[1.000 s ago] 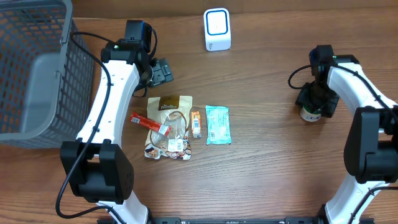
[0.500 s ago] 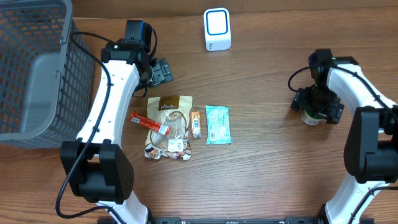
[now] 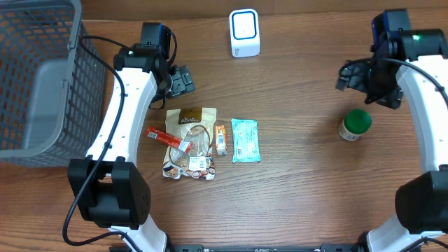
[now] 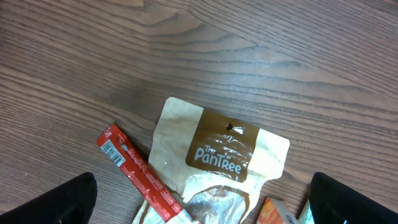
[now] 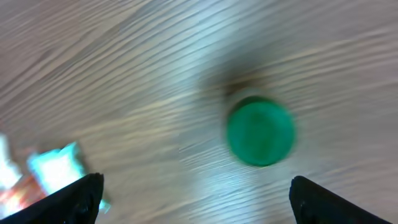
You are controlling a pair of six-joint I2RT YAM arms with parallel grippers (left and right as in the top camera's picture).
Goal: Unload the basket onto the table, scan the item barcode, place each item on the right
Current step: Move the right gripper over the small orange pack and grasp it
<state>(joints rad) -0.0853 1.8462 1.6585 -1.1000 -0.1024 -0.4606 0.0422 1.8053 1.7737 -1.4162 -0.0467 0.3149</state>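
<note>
You can read one name: "PanTree", in white letters on the brown label [image 4: 225, 152] of the pale pouch [image 4: 186, 155] in the left wrist view. There is a tiny word just above it, maybe "The", but you cannot be sure. The red stick [image 4: 134, 167] touching the pouch has a small white barcode [image 4: 112, 149] at its top end. Its numbers are too small to read.

From above, the pouch [image 3: 190, 140] lies near the middle of the counter [image 3: 301, 196], a bit toward the left edge. The print on the teal packet [image 3: 245, 140] beside it is too small to read. So is the print on the jar [image 3: 353, 127] near the right edge.
</note>
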